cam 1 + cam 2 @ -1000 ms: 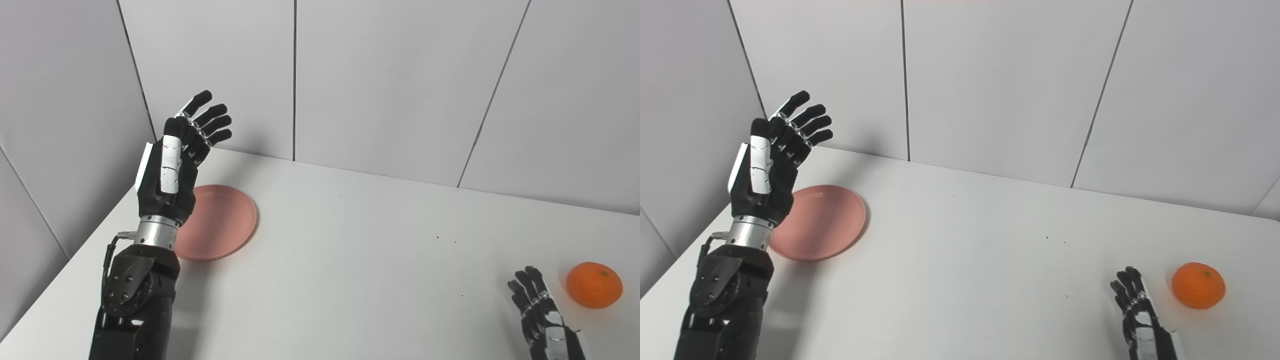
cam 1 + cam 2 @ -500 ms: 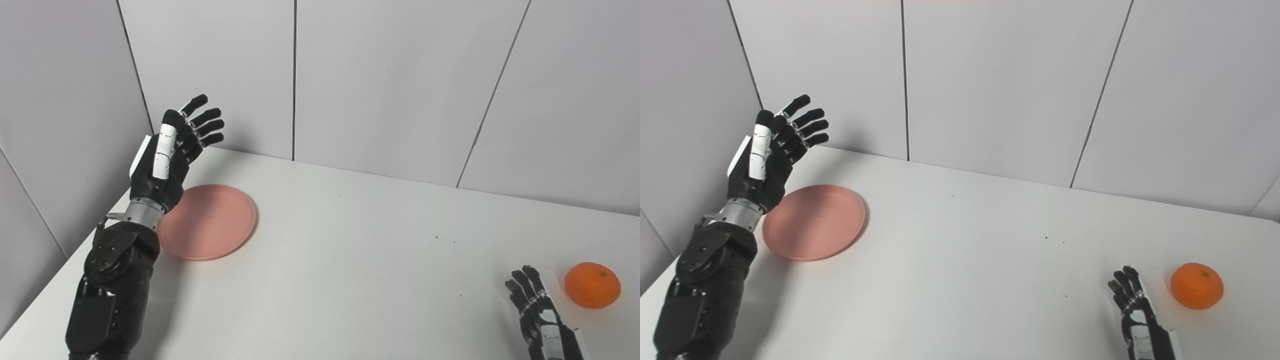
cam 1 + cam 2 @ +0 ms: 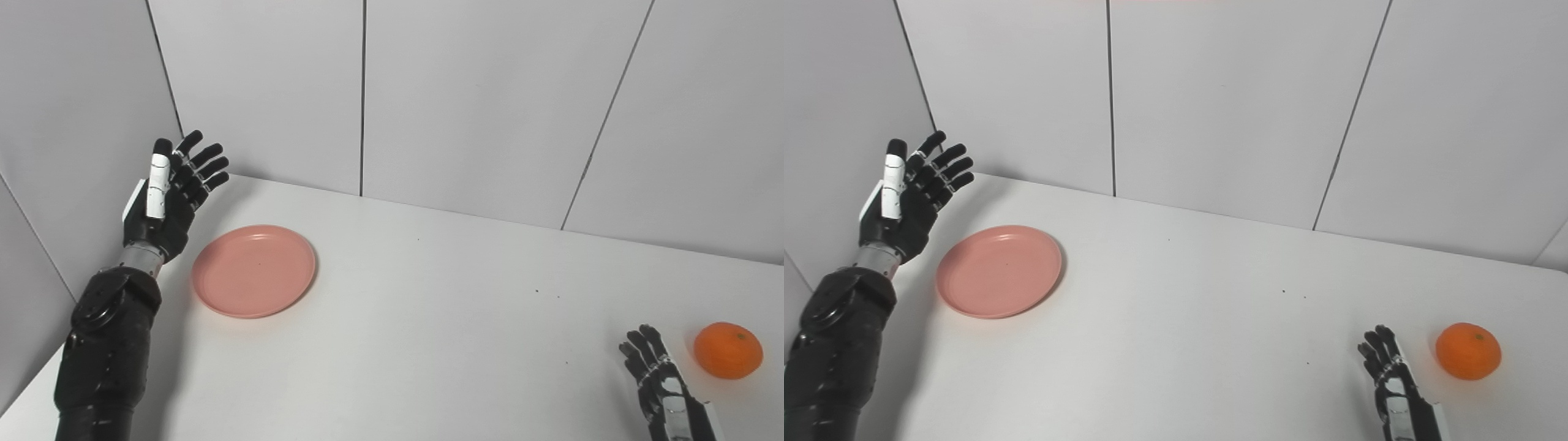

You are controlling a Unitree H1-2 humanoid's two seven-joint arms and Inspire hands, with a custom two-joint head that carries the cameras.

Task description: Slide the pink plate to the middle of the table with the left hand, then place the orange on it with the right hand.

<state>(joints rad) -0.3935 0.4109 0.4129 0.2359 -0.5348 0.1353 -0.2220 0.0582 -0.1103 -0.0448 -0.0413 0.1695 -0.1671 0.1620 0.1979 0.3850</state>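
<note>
The pink plate (image 3: pixel 254 270) lies flat on the white table (image 3: pixel 429 318), near its left side. My left hand (image 3: pixel 166 196) is open and empty, raised above the table's left edge, just left of the plate and apart from it. The orange (image 3: pixel 727 350) sits on the table at the far right. My right hand (image 3: pixel 664 389) is open and empty, low at the bottom right, a little left of the orange and not touching it.
Grey panelled walls (image 3: pixel 478 98) close in the table at the back and on the left. The left hand is close to the left wall. A few small dark specks (image 3: pixel 538 291) lie on the table.
My left hand has moved left and lower, off the plate's left rim, so the whole plate now shows. The plate, the orange and the right hand have stayed put.
</note>
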